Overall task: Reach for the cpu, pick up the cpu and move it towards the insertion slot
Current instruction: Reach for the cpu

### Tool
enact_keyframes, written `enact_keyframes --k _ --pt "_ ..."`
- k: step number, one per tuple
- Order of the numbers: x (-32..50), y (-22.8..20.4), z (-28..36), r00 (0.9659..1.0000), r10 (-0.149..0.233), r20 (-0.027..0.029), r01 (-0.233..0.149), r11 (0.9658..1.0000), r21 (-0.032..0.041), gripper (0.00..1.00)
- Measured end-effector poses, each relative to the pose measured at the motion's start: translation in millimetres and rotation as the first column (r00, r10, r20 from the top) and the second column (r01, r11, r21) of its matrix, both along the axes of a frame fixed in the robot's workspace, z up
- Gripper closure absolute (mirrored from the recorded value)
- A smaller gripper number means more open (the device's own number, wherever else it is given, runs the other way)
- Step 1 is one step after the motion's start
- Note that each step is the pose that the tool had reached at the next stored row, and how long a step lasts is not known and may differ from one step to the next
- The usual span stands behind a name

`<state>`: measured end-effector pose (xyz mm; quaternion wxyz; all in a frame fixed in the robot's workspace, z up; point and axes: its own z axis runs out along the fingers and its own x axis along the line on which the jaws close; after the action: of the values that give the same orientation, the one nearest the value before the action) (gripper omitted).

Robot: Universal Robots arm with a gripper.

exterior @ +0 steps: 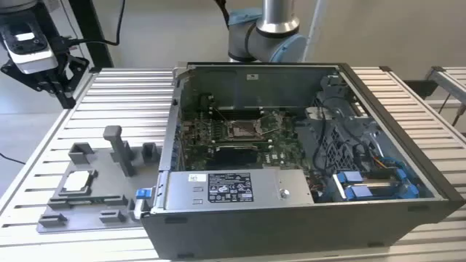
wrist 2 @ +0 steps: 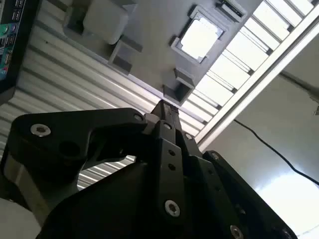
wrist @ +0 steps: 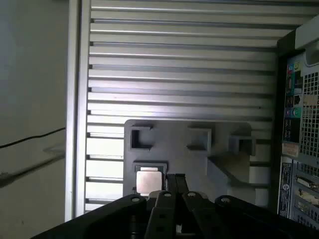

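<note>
Slatted aluminium table [exterior: 124, 103] carries the whole set-up. An open computer case [exterior: 291, 229] lies on its side at the centre, so that the motherboard [exterior: 218, 143] faces up and is accessible from above. The insertion slot [exterior: 244, 129] sits near the middle of that board, a metal frame around a dark centre, and looks unoccupied as far as can be judged. A grey fixture plate [exterior: 87, 204] rests on the table just beside the case, on the exterior view's left. Its raised blocks and recesses hold parts at fixed positions. The cpu [wrist: 148, 180] lies flat, pale face up, in a square recess on the side of this plate away from the case. The recess keeps the chip square and leaves it open to a grasp from above. The arm's base joints [exterior: 266, 33] stand at the far side of the table, behind the case. The gripper [wrist: 176, 181] hangs at the far end of the exterior view's left, raised well above the table and well apart from the plate, pointing down. In both wrist views the fingers [wrist 2: 167, 117] are drawn together to a narrow tip with nothing between them. The cpu is untouched. On this evidence the work is at the reach step, and no grasp has been made.
</note>
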<state>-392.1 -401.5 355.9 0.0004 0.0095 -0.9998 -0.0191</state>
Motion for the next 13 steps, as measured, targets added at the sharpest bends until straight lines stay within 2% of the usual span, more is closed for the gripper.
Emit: enact_keyframes --k 13 --pt "0.0 -0.3 0.0 1.0000 0.000 -0.0001 0.000 1.0000 0.0015 1.00"
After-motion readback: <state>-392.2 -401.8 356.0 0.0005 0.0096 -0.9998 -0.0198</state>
